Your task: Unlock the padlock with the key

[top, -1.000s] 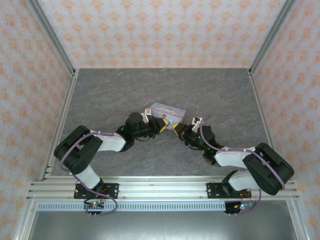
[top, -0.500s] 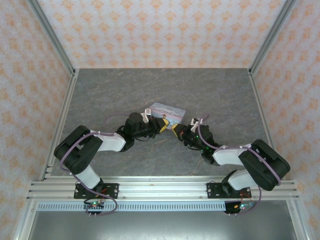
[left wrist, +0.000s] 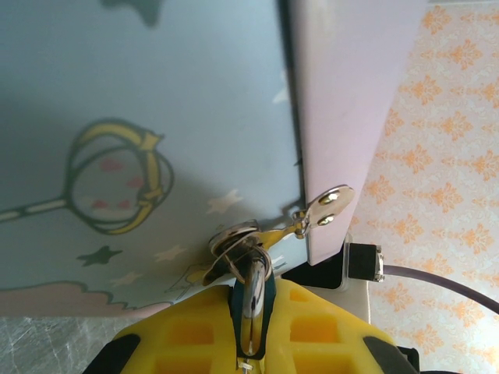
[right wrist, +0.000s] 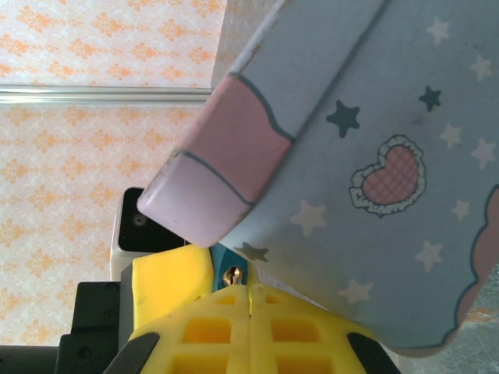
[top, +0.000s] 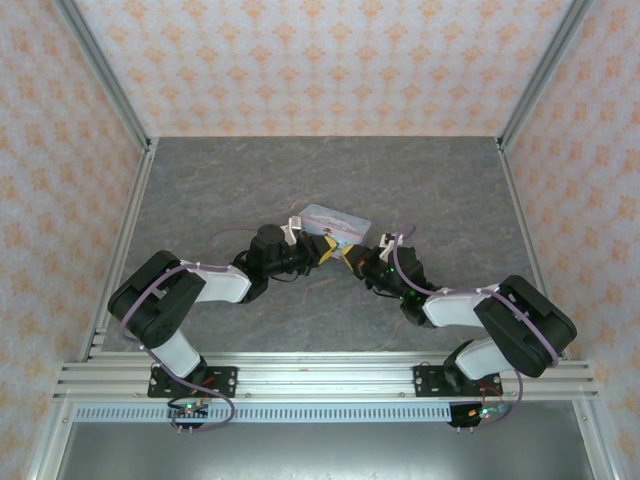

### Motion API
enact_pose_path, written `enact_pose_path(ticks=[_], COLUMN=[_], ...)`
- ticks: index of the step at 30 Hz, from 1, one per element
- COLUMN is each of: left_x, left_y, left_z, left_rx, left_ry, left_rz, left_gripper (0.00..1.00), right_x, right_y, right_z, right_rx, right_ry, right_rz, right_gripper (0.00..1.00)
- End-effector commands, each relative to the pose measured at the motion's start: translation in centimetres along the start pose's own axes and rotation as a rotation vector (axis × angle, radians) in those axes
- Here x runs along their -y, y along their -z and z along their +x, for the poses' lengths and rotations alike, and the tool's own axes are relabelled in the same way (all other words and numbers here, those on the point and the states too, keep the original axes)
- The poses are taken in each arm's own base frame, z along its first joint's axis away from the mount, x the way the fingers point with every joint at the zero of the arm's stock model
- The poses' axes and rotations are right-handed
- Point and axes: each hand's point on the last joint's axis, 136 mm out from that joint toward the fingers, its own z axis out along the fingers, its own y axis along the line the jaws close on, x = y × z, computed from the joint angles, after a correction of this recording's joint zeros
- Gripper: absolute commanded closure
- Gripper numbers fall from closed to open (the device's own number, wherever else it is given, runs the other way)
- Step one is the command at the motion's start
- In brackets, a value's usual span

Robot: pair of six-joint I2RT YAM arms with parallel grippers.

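Item: padlock (left wrist: 253, 296), hanging from the hasp (left wrist: 327, 206) at the tin box's (left wrist: 156, 117) six o'clock edge, pinched between my left gripper's (left wrist: 251, 331) pads. Key (right wrist: 232, 274): apparently that brass tip, nipped by my right gripper (right wrist: 249, 312). Risk: a misaligned tip skids off the keyway, or twisting drags the box.

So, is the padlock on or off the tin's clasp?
On: the padlock is hooked through the tin box clasp ring. Locked or unlocked: cannot tell.
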Motion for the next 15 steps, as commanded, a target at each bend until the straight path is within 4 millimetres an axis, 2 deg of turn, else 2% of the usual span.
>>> enact_pose_path(ticks=[1, 15], left_x=[1.97, 1.57], left_y=[-0.42, -0.41], left_z=[-0.06, 0.18], left_rx=[-0.011, -0.018], left_ry=[-0.038, -0.048], left_rz=[0.062, 0.045], left_gripper=[1.00, 1.00], right_x=[-2.60, -2.84], right_y=[-0.40, -0.32], right_z=[-0.17, -0.27], right_rx=[0.003, 0.009], right_ry=[0.010, 0.024], right_rz=[-0.072, -0.069], right_gripper=[1.00, 1.00])
